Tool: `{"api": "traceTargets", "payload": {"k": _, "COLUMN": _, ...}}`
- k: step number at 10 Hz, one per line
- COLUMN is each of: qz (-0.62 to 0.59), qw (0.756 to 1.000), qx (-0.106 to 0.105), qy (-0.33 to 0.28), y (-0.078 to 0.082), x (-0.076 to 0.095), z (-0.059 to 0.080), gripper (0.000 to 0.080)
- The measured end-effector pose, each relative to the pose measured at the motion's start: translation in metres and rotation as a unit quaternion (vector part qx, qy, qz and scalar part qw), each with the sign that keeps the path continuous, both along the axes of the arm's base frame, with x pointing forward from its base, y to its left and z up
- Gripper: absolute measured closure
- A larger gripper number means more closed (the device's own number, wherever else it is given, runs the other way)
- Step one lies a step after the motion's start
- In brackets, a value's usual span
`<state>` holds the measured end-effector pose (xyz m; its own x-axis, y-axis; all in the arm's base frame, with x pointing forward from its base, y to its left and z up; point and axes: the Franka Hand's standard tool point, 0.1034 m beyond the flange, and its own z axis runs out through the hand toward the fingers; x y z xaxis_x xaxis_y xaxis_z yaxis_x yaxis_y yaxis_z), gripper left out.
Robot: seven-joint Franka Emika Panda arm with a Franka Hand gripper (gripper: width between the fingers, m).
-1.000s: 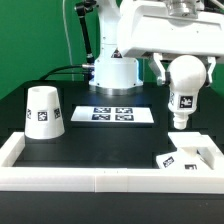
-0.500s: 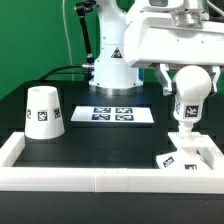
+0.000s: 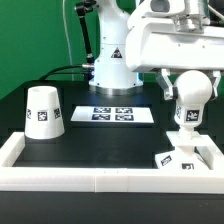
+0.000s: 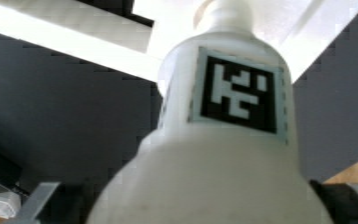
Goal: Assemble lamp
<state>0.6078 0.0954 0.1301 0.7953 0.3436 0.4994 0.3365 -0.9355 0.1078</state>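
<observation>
My gripper [image 3: 188,80] is shut on the white ball-topped bulb [image 3: 189,100], holding it upright by the ball with the stem pointing down. The stem tip sits right over the flat square base [image 3: 186,152], which lies in the exterior view's right front corner against the white rail; I cannot tell if stem and base touch. In the wrist view the bulb [image 4: 220,130] fills the frame, its tag facing the camera, with the fingers [image 4: 43,198] at both sides. The truncated-cone shade [image 3: 44,110] stands on the black table at the exterior view's left.
The marker board [image 3: 112,115] lies flat at the table's middle, in front of the arm's white pedestal [image 3: 114,68]. A white rail [image 3: 90,175] runs along the front and side edges of the table.
The gripper has moved with the bulb toward the exterior view's right and downward, closer to the base. The shade has not moved; the base has shifted slightly left.
</observation>
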Motion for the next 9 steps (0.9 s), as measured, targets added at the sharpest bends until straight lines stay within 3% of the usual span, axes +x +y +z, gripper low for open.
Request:
{"api": "traceTargets", "payload": {"k": 3, "qz": 0.0, "qw": 1.0, "qx": -0.001, "qy": -0.001, "y": 0.0001, "x": -0.0022, "z": -0.0111, "gripper": 0.022}}
{"api": "traceTargets", "payload": {"k": 8, "qz": 0.0, "qw": 1.0, "qx": 0.0, "qy": -0.019, "y": -0.0004, "x": -0.0036, "z": -0.0124, "gripper": 0.022}}
{"api": "traceTargets", "payload": {"k": 9, "qz": -0.001, "qw": 1.0, "qx": 0.0, "qy": -0.019, "y": -0.0012, "x": -0.0035, "z": -0.0118, "gripper": 0.0162}}
